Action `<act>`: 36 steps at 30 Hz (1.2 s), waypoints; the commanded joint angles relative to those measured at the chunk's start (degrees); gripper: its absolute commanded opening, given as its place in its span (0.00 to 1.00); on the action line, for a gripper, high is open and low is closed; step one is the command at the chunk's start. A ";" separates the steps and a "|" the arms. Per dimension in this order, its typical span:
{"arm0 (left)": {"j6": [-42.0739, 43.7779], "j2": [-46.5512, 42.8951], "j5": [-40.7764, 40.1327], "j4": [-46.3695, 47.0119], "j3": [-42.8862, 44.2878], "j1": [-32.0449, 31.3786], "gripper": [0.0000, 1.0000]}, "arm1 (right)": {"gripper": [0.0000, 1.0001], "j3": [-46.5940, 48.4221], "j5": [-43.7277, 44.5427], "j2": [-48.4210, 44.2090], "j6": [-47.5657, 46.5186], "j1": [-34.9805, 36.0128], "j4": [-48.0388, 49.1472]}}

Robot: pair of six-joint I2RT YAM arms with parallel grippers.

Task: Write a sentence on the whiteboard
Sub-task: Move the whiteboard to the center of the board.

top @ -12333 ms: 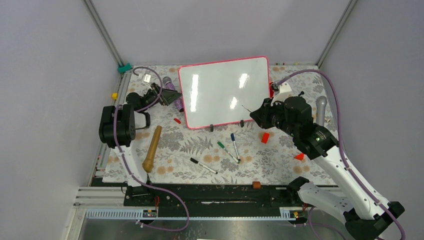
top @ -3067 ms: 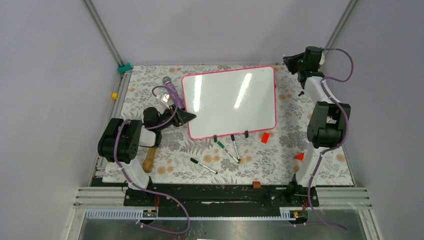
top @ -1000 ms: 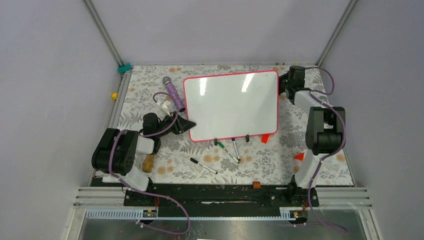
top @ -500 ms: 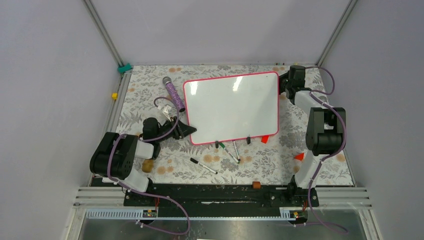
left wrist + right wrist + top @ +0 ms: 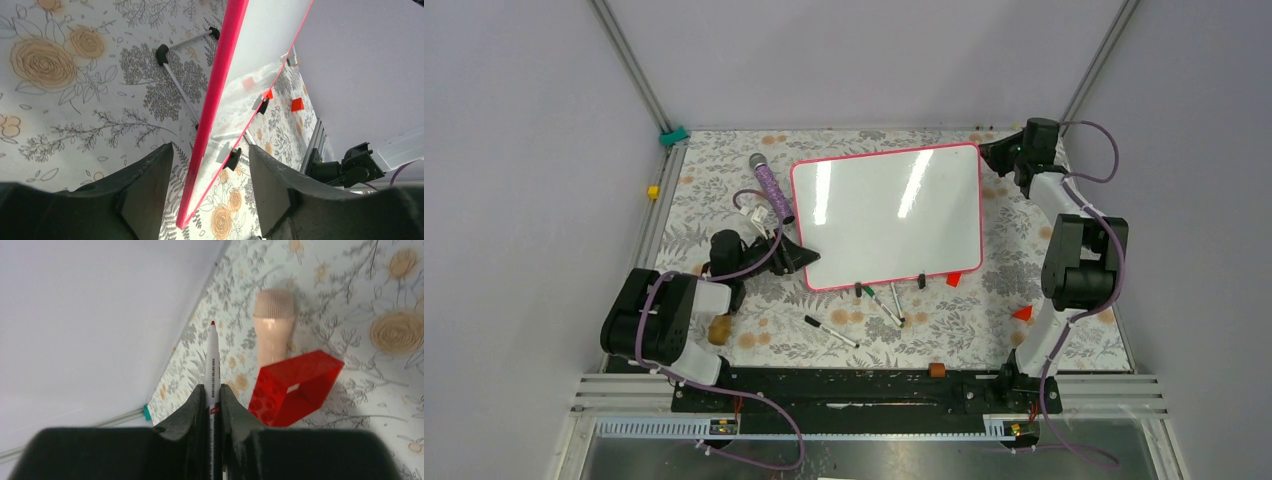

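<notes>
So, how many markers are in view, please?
4: a black marker, a green marker and a blue marker lie by the near edge of the whiteboard; a red-tipped marker sits in the right gripper. Others may be hidden.

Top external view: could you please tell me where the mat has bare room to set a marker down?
Bare mat lies between the teal clip and the microphone, and between the markers and the red wedge. It is crowded at the whiteboard's near edge, where markers and a red block lie close together.
</notes>
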 commanded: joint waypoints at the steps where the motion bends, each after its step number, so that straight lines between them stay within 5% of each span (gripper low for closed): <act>1: 0.80 1.65 -0.47 2.27 2.94 0.20 0.61 | 0.00 4.13 1.17 -0.08 -0.98 -2.37 -0.88; 6: -0.63 4.19 0.40 6.36 3.27 0.31 0.68 | 0.00 3.59 0.70 -1.21 -0.97 -4.66 -1.43; 7: -0.78 4.61 0.53 7.00 3.22 0.31 0.75 | 0.00 3.04 0.71 -2.43 -1.30 -5.03 -1.43; 8: -0.88 4.97 0.57 7.42 3.29 0.31 0.96 | 0.00 2.44 1.03 -3.47 -1.73 -5.35 -1.50; 9: -0.92 5.17 0.55 7.82 3.18 0.29 0.98 | 0.00 1.70 1.67 -4.82 -2.23 -5.53 -1.71; 15: -0.09 5.39 -0.33 10.16 2.54 0.24 0.99 | 0.00 -2.56 6.63 -13.96 -7.45 -6.10 -7.07; 21: -0.36 7.83 -4.89 28.56 -4.18 -0.02 0.99 | 0.00 -8.51 10.03 -24.70 -11.64 -6.10 -10.58; 27: -5.72 15.05 7.30 29.79 3.00 -0.12 0.99 | 0.00 -19.44 12.76 -39.00 -11.25 -6.08 -9.15; 33: -8.69 17.80 10.63 29.74 6.15 -0.01 0.99 | 0.00 -21.05 11.26 -46.94 -14.59 -6.01 -12.50; 36: -8.49 18.35 20.22 22.47 11.31 0.42 0.99 | 0.00 -22.50 8.69 -50.08 -14.07 -6.01 -12.08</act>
